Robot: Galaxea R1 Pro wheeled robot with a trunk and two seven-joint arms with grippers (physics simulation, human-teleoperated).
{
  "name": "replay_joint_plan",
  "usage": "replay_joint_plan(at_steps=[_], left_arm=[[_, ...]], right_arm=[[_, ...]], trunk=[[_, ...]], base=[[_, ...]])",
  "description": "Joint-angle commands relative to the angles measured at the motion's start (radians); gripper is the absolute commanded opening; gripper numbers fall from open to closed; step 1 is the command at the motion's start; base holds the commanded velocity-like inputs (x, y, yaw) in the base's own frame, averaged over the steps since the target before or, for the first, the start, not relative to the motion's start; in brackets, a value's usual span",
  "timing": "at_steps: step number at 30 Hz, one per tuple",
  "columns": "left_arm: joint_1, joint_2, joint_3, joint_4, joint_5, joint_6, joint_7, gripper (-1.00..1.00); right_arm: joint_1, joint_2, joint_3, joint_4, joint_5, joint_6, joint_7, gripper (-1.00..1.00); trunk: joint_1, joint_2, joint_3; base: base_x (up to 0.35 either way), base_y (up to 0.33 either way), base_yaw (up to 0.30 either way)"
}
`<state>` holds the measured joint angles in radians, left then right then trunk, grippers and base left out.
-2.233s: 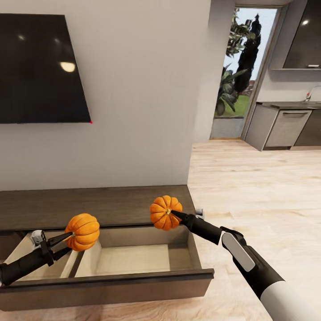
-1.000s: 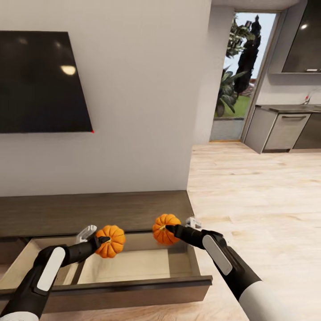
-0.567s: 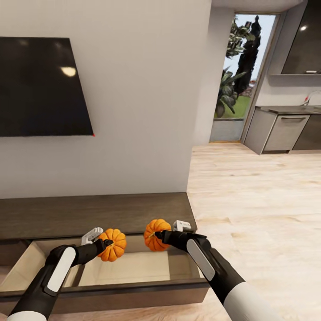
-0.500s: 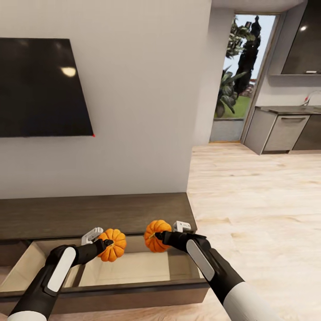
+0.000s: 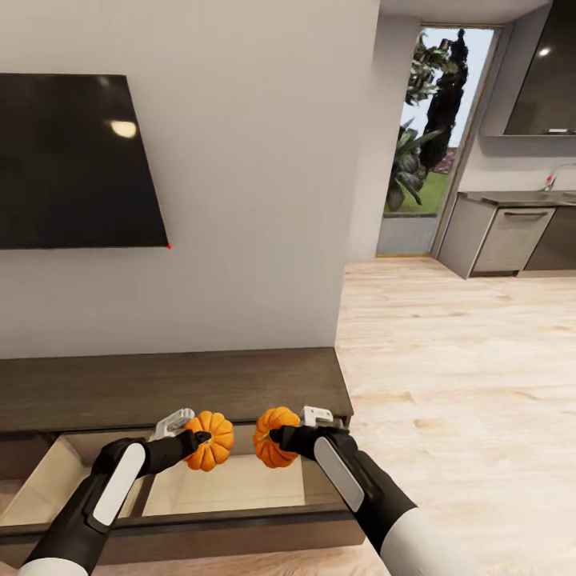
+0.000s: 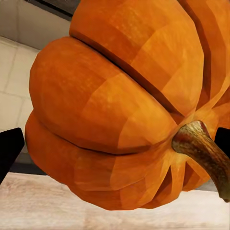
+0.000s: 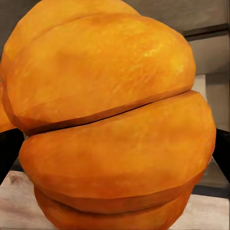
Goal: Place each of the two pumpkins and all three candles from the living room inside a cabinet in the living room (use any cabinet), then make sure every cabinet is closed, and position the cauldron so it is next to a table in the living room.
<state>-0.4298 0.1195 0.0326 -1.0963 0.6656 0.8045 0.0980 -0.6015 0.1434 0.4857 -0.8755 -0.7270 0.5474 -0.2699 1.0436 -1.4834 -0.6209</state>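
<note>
Two orange ribbed pumpkins hang side by side over the open drawer of the low dark-brown cabinet (image 5: 176, 384). My left gripper (image 5: 194, 439) is shut on the left pumpkin (image 5: 210, 440). My right gripper (image 5: 278, 438) is shut on the right pumpkin (image 5: 268, 437). The two pumpkins are a small gap apart, above the drawer's pale inside (image 5: 232, 484). In the left wrist view the pumpkin (image 6: 120, 110) is very close, its brown stem (image 6: 201, 148) toward one dark fingertip (image 6: 9, 148). The right wrist view has the other pumpkin (image 7: 110, 120) up close.
A black TV (image 5: 76, 160) hangs on the white wall above the cabinet. The drawer's front panel (image 5: 200, 532) juts toward me. Light wood floor (image 5: 464, 384) runs right to a glass door (image 5: 428, 136) and grey kitchen units (image 5: 512, 236).
Both arms have drawn inward and lower, bringing the two pumpkins closer together over the open drawer. The head view has also tilted slightly, shifting the TV and cabinet down.
</note>
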Motion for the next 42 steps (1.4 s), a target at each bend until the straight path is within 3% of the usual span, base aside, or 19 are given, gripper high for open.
replay_joint_plan(at_steps=[1, 11, 19, 23, 25, 30, 39, 42], left_arm=[[-0.001, 0.000, -0.001, -0.002, 0.011, 0.001, 0.009, -1.00], [0.000, 0.003, -0.017, -0.002, 0.011, -0.006, 0.008, -1.00], [0.000, 0.005, -0.019, -0.006, 0.010, -0.007, 0.009, -1.00], [0.000, 0.004, -0.019, -0.007, 0.009, -0.007, 0.009, -1.00], [0.000, 0.003, -0.019, -0.005, -0.006, -0.007, 0.009, -1.00], [0.000, -0.001, -0.016, -0.002, -0.096, -0.023, 0.009, -1.00], [0.000, -0.002, -0.020, 0.008, -0.111, -0.060, 0.009, -1.00], [0.000, -0.019, -0.036, 0.014, -0.113, -0.082, 0.010, -1.00]], right_arm=[[-0.001, 0.000, 0.006, 0.004, -0.011, 0.000, -0.012, -1.00], [-0.001, 0.001, 0.011, 0.015, -0.009, 0.000, -0.022, -1.00], [-0.001, 0.001, 0.011, 0.015, -0.009, -0.001, -0.107, -1.00], [-0.001, 0.001, 0.011, 0.015, -0.009, -0.002, -0.111, -1.00], [-0.001, 0.001, 0.011, 0.015, -0.009, -0.003, -0.112, -1.00], [-0.001, -0.001, 0.011, 0.016, -0.009, -0.018, -0.112, -1.00], [-0.001, 0.000, 0.013, 0.048, -0.008, -0.080, -0.112, -1.00], [-0.001, 0.001, 0.014, 0.064, 0.003, -0.099, -0.112, -1.00]], trunk=[[0.000, -0.001, -0.001], [0.000, -0.001, -0.001], [0.000, -0.001, -0.001], [0.015, -0.029, -0.013], [0.023, -0.043, -0.020], [0.042, -0.078, -0.035], [0.077, -0.141, -0.064], [0.088, -0.162, -0.073]], base=[[0.019, 0.000, 0.000], [0.108, 0.000, 0.000], [0.004, 0.000, 0.000], [0.000, 0.000, 0.000], [0.000, 0.000, 0.000], [0.000, 0.000, 0.000], [0.000, 0.000, 0.000], [0.000, 0.000, 0.000]])
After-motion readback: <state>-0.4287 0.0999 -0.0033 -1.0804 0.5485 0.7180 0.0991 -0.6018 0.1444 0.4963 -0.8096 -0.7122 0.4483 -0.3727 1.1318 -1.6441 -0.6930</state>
